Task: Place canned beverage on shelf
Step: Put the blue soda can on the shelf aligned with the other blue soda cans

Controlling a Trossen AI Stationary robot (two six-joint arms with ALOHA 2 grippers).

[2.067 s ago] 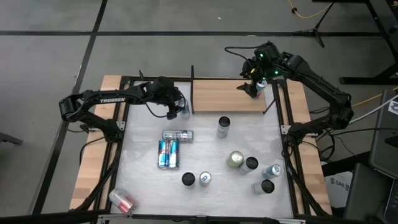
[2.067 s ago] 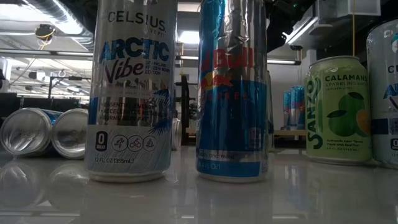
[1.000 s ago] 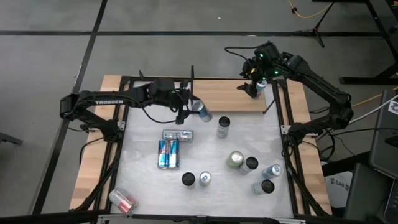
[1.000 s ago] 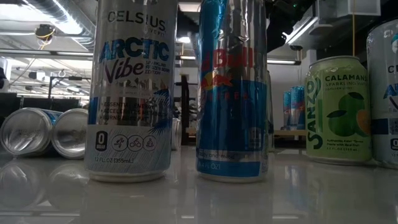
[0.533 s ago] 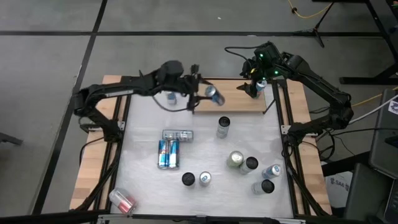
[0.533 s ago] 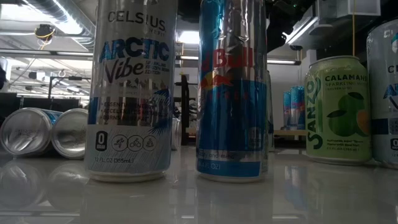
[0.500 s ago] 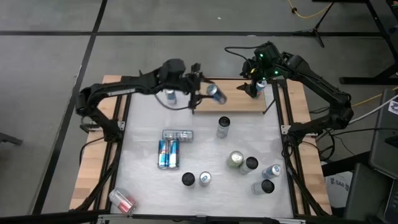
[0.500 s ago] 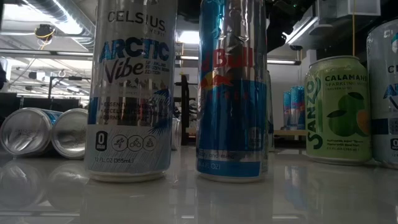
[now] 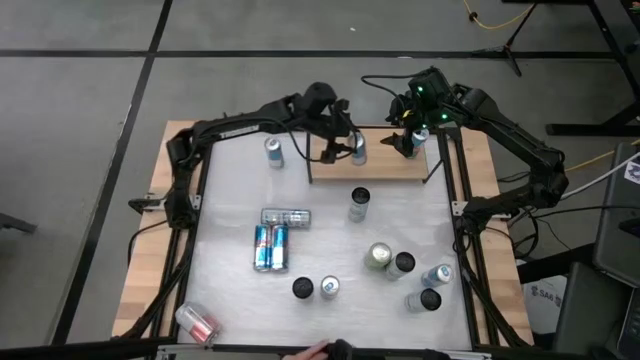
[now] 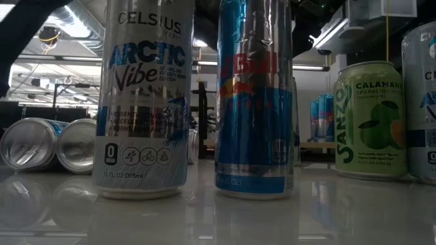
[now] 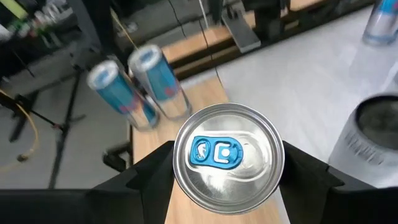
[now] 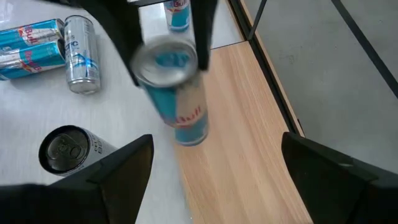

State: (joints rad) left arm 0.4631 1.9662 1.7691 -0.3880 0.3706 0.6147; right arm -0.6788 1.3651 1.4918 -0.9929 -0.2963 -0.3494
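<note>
White desk [image 9: 230,190] under me, and at its far edge sits the shelf [image 9: 385,165], a light wooden board with thin black uprights. Over the middle of that board I see the blue-and-silver Red Bull can [image 9: 358,148] upright in my left gripper [image 9: 350,148], fingers clamped on either side of it, blue pull tab facing the wrist camera [image 11: 228,163]. Whether its base touches the board I cannot tell. From the right wrist the same can [image 12: 177,93] shows above the wood.

At the shelf's right end, my right gripper [image 9: 410,140] hovers with its fingers spread wide, holding nothing; two more blue cans [image 11: 140,87] stand there.

Off the shelf, a lone can [image 9: 274,152] stands just left of it. Three cans [image 9: 275,238] lie flat mid-desk, and further cans [image 9: 400,265] stand toward the near right.
</note>
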